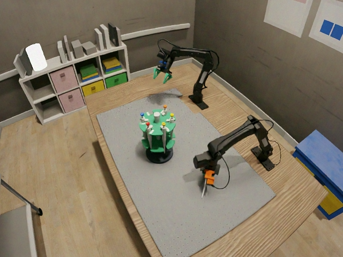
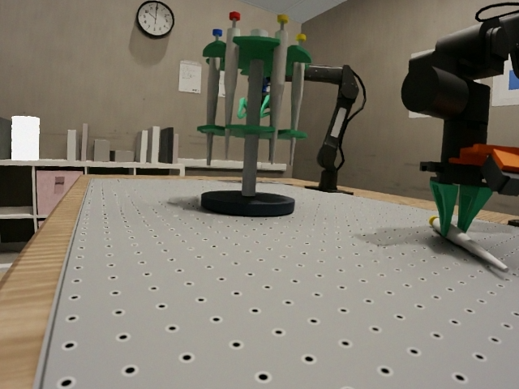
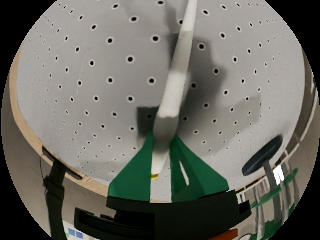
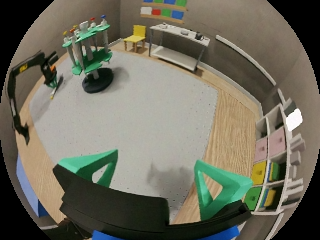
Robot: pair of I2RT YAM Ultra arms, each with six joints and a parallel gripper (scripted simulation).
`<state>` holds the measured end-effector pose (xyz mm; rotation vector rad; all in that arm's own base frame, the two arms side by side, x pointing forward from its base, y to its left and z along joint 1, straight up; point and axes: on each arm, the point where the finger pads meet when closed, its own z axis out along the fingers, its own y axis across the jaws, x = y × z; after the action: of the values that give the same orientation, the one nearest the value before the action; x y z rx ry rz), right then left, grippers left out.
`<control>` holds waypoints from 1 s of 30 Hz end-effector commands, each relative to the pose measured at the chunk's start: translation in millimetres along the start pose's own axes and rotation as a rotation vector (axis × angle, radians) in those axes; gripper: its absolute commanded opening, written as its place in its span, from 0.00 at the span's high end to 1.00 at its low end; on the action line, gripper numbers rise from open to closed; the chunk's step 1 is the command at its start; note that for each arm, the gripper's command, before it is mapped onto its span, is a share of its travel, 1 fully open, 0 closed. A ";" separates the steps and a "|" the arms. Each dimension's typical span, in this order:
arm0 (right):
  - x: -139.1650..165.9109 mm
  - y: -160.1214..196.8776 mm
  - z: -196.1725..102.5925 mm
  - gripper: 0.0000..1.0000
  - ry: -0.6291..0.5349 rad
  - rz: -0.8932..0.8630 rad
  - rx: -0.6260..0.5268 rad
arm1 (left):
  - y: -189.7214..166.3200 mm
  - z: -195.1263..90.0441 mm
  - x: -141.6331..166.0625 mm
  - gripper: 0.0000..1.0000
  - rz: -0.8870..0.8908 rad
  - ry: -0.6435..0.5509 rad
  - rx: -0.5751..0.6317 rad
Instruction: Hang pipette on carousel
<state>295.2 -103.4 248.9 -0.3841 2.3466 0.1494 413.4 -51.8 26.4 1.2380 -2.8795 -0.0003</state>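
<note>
The loose pipette [image 1: 204, 188] [image 2: 475, 245] [image 3: 175, 85] is white with a yellow button and lies slanted at the mat. My left gripper [image 2: 453, 232] [image 3: 161, 136] points down and is shut on its body near the button end. Its printed volume and hook cannot be made out. The green carousel [image 1: 157, 129] [image 2: 256, 41] [image 4: 95, 64] stands upright with several pipettes hanging, buttons blue, red, yellow and orange. The white top of its central post shows between blue and orange in the top view. My right gripper [image 1: 159, 80] [image 4: 157, 160] is open and empty, raised beyond the carousel.
The carousel's round dark base [image 1: 159, 158] [image 2: 247, 205] [image 3: 262, 156] stands on the grey perforated mat [image 1: 177, 216]. The wooden table [image 1: 293, 204] extends around the mat. A shelf [image 1: 43, 116] stands beyond the table's far end, and a blue cabinet [image 1: 321, 155] beside it.
</note>
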 end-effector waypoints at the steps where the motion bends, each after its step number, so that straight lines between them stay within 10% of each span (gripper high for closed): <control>1: -4.5 -3.6 -1.2 0.00 -0.023 -0.008 -0.002 | -5.4 -14.5 -1.9 0.88 0.003 -0.034 0.027; 30: -4.5 -3.6 -1.2 0.00 -0.023 -0.008 -0.002 | -5.1 -63.3 -1.3 0.88 0.003 -0.037 0.030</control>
<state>295.2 -103.4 248.9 -0.3841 2.3466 0.1494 413.0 -51.8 60.9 1.2365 -2.8761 -0.0038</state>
